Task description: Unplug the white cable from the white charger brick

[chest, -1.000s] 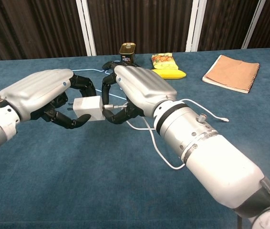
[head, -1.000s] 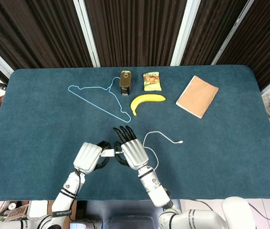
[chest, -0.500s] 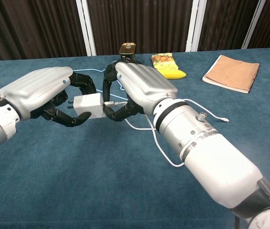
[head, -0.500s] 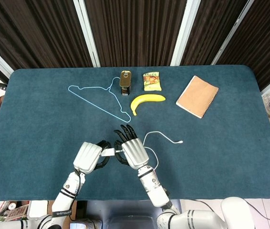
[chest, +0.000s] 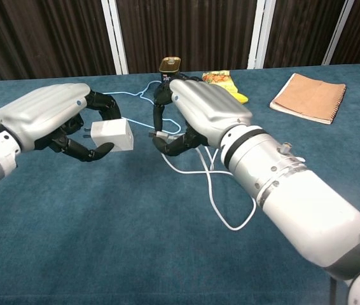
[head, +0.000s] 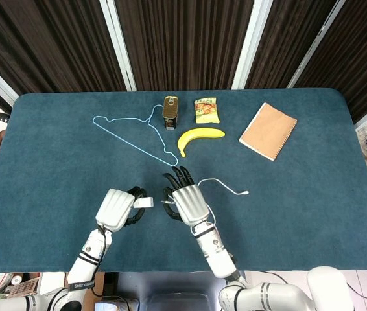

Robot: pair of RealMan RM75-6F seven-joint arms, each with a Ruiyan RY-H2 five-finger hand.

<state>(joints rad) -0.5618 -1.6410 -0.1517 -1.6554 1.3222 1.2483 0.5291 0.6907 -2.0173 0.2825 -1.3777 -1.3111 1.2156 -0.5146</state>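
Observation:
My left hand [chest: 43, 121] [head: 116, 209] grips the white charger brick [chest: 110, 135] [head: 144, 202] above the blue table, its prongs pointing left in the chest view. My right hand [chest: 202, 114] [head: 189, 203] pinches the plug end of the white cable [chest: 215, 184] [head: 219, 184] a short way to the right of the brick. A clear gap separates plug and brick, so the cable is out of the charger. The cable trails from my right hand in loops over the table, its far end lying free at the right.
A light blue wire hanger [head: 131, 133] lies at the back left. Behind the hands stand a tin can [head: 170, 111], a snack packet [head: 206, 110] and a banana [head: 200, 136]. A brown notebook [head: 268, 131] lies at the back right.
The plug has come out of the charger brick. My hands have drawn apart, the left going left with the brick and the right going right with the cable end.

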